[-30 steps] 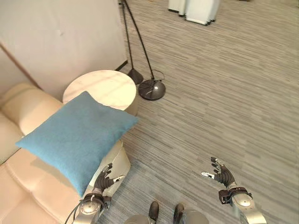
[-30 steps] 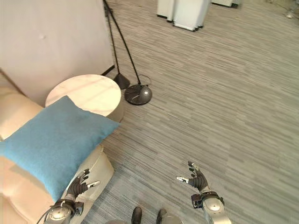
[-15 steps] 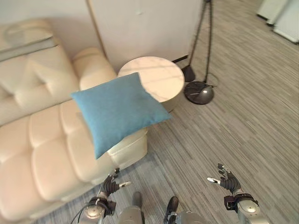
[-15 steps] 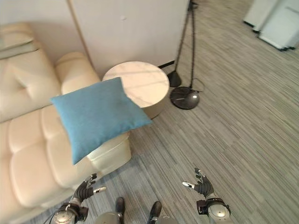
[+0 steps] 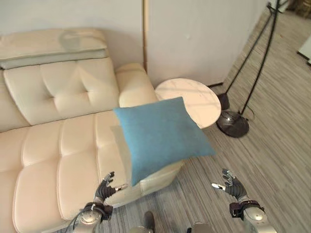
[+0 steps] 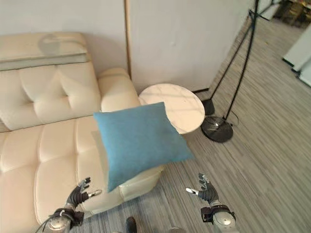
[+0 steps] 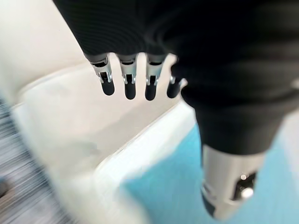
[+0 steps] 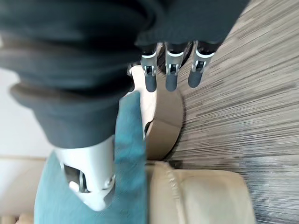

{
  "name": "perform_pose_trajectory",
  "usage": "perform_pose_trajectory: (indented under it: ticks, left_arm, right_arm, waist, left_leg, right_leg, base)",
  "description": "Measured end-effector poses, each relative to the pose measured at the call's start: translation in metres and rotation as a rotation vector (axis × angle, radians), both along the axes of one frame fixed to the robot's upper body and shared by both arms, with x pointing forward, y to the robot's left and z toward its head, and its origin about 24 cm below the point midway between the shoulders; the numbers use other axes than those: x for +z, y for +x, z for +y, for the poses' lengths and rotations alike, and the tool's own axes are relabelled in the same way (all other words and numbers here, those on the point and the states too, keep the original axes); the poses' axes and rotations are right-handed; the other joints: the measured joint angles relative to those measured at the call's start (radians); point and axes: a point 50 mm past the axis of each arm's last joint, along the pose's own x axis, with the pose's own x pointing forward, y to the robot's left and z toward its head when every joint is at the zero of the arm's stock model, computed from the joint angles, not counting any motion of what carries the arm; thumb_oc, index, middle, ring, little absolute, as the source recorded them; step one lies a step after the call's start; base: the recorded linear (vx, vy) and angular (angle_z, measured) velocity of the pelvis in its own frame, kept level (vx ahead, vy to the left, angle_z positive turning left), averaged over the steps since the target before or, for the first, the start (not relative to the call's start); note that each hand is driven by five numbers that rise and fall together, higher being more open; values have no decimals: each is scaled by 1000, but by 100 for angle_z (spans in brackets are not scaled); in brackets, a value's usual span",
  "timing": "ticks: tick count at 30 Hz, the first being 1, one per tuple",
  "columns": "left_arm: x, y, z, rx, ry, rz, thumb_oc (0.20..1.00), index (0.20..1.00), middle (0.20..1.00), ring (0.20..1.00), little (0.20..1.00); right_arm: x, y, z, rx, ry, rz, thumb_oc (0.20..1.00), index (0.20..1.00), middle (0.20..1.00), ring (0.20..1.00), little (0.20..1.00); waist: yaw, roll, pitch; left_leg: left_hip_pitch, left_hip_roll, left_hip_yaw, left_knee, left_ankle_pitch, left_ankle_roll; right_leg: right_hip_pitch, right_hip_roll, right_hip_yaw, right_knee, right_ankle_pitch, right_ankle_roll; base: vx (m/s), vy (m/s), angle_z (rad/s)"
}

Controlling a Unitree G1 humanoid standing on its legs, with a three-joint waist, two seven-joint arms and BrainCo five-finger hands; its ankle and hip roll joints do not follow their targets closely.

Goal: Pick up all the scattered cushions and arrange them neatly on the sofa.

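While both hands hang low at the near edge, nothing is held.
Left hand (image 5: 106, 187): low near left, in front of the sofa's front edge, fingers spread apart and loose, thumb out, palm bare. Its wrist view has the fingers (image 7: 127, 86) hanging straight in a row over pale leather with blue fabric past the thumb.
Right hand (image 5: 232, 182): low near right, over the floor, fingers apart and relaxed, clasping nothing. Its wrist view has straight fingers (image 8: 169, 77) pointing toward the round table and floor.
Floor (image 5: 277, 155): grey striped wood-look planks, running from the robot's side out to the right and far right.
Sofa (image 5: 48, 141): cream tufted leather, seat squares near, backrest and padded headrest further back, rounded armrest at its right end beside the table.
Cushion (image 5: 160, 136): one square cushion, plain teal-blue woven fabric, corners pointed, no pattern. It lies tilted on the sofa's right end, over the seat and armrest edge, with its right corner jutting past the sofa over the floor. Apart from both hands.
Side table (image 5: 194, 99): round, pale marble-look top, just beside the armrest, partly hidden by the cushion's far corner.
Floor lamp (image 5: 234, 124): dark round base on the floor right of the table, thin black poles rising up to the far right.
Wall (image 5: 194, 34): plain pale panels behind sofa and table, with a vertical wood strip between.
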Motion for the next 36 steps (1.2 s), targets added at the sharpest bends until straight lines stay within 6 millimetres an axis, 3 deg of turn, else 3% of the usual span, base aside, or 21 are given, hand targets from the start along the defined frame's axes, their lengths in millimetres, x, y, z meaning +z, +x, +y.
perform_pose_trajectory:
  ticks: [2,3,5,7,9,10,12,15,17,22,23,24,25,27,29,31,32,33,34,36]
  left_arm:
    - [-1,-1,-1,8,-2,2,1000,1000,1000,1000,1000]
    - [-4,-3,-2,13,-7,14,1000,1000,1000,1000,1000]
    - [-5,-5,-1,17,-8,20,1000,1000,1000,1000,1000]
    - [-3,-5,-1,30,-23,9,1000,1000,1000,1000,1000]
    - [-4,-10,2,49,-24,14,1000,1000,1000,1000,1000]
    - [-7,-19,4,65,-27,34,1000,1000,1000,1000,1000]
    - [-7,-21,5,73,-31,34,1000,1000,1000,1000,1000]
    - [-3,-12,4,89,-60,2,1000,1000,1000,1000,1000]
    - [0,-2,0,78,-88,-25,1000,1000,1000,1000,1000]
    - [19,47,-22,-8,-131,-122,1000,1000,1000,1000,1000]
    - [32,76,-28,-19,-138,-174,1000,1000,1000,1000,1000]
    - [38,86,-31,-23,-144,-196,1000,1000,1000,1000,1000]
    - [48,108,-42,-26,-154,-228,1000,1000,1000,1000,1000]
    - [98,169,-63,-59,-136,-350,1000,1000,1000,1000,1000]
    - [116,187,-70,-38,-138,-377,1000,1000,1000,1000,1000]
    - [130,197,-72,22,-155,-411,1000,1000,1000,1000,1000]
    - [130,197,-73,49,-175,-418,1000,1000,1000,1000,1000]
    - [130,197,-76,60,-182,-425,580,580,580,580,580]
    - [137,198,-87,65,-219,-463,200,200,200,200,200]
    - [153,191,-96,27,-283,-569,200,200,200,200,200]
  right_arm:
    - [2,4,0,2,0,-11,1000,1000,1000,1000,1000]
    - [4,8,1,2,-1,-22,1000,1000,1000,1000,1000]
    - [4,8,-2,-6,-5,-23,1000,1000,1000,1000,1000]
    - [7,9,-6,-5,-20,-28,1000,1000,1000,1000,1000]
    - [12,13,-15,-28,-48,-47,1000,1000,1000,1000,1000]
    - [21,19,-28,-53,-83,-75,1000,1000,1000,1000,1000]
    - [30,24,-40,-41,-140,-87,1000,1000,1000,1000,1000]
    - [46,37,-53,-20,-217,-126,1000,1000,1000,1000,1000]
    - [52,50,-49,17,-231,-144,1000,1000,1000,1000,1000]
    - [34,65,-20,180,-233,-36,1000,1000,1000,1000,1000]
    - [40,87,3,204,-184,-74,1000,1000,1000,1000,1000]
    - [45,97,14,204,-153,-98,1000,1000,1000,1000,1000]
    - [51,114,30,211,-135,-118,1000,1000,1000,1000,1000]
    - [98,170,68,211,-109,-231,1000,1000,1000,1000,1000]
    - [125,190,83,195,-92,-284,1000,1000,1000,1000,1000]
    - [148,200,97,213,-79,-348,1000,1000,1000,1000,1000]
    - [150,200,97,212,-76,-354,1000,1000,1000,1000,1000]
    - [151,199,101,212,-53,-366,200,200,200,200,200]
    - [153,196,105,196,-1,-392,200,200,200,200,200]
    - [156,183,104,209,70,-466,200,200,200,200,200]
  waist:
    - [0,6,6]
    - [0,13,11]
    - [-5,7,9]
    - [-3,6,8]
    - [14,-16,-5]
    - [26,7,-6]
    - [34,23,-9]
    - [46,20,-8]
    - [48,17,-6]
    - [49,-11,6]
    - [50,-24,20]
    - [49,-28,30]
    - [44,-31,58]
    - [19,-41,160]
    - [-2,-36,214]
    - [-10,-31,237]
    - [-15,-21,243]
    - [-14,-21,243]
    - [-10,-21,243]
    - [-7,-21,243]
  left_leg:
    - [22,-2,-33,-1,-9,-13]
    - [44,-4,-75,-1,-16,-24]
    - [63,-16,-100,0,-22,-24]
    - [77,-21,-103,1,-49,-23]
    - [95,-30,-111,2,-58,-23]
    - [108,-11,-127,3,-65,-34]
    - [113,7,-139,4,-70,-43]
    - [111,29,-155,5,-74,-57]
    - [108,49,-160,5,-76,-74]
    - [70,68,-208,6,-61,-100]
    - [19,69,-209,8,-40,-109]
    - [0,68,-209,12,-31,-111]
    - [-54,65,-209,46,-31,-111]
    - [-203,50,-207,110,-17,-117]
    - [-228,45,-200,116,-7,-118]
    - [-243,53,-179,123,-7,-119]
    - [-238,57,-182,122,-14,-119]
    - [-233,58,-184,107,-13,-121]
    - [-223,55,-183,87,-6,-124]
    - [-204,53,-181,46,13,-123]
  right_leg:
    - [-25,33,13,-106,16,-20]
    - [-26,70,56,-222,44,-29]
    - [-25,77,63,-272,118,-32]
    - [-10,81,62,-282,142,-44]
    - [28,79,58,-327,183,-75]
    - [72,98,30,-396,231,-86]
    - [118,120,11,-471,265,-110]
    - [175,156,3,-592,323,-144]
    - [180,174,-6,-596,316,-152]
    - [163,187,-54,-595,307,-161]
    - [107,187,-54,-595,321,-156]
    - [93,186,-55,-590,330,-159]
    - [57,182,-55,-589,342,-155]
    - [-68,165,-53,-579,385,-130]
    - [-95,160,-47,-582,398,-115]
    - [-112,163,-42,-586,382,-121]
    - [-109,168,-46,-582,383,-122]
    - [-110,173,-46,-582,384,-121]
    - [-110,173,-42,-584,384,-121]
    - [-109,176,-22,-587,391,-112]
  base:
    - [188,-95,39]
    - [147,-143,71]
    - [124,-153,89]
    - [101,-103,62]
    - [130,-155,28]
    - [145,-201,22]
    - [86,-155,17]
    - [49,-105,5]
    - [71,-135,3]
    - [-36,-73,27]
    - [-194,-63,7]
    - [-296,-48,4]
    - [-283,-29,3]
    - [-222,13,3]
    - [-107,13,-11]
    - [-29,12,-26]
    - [-9,28,-14]
    - [6,63,3]
    - [21,66,1]
    - [26,50,-5]
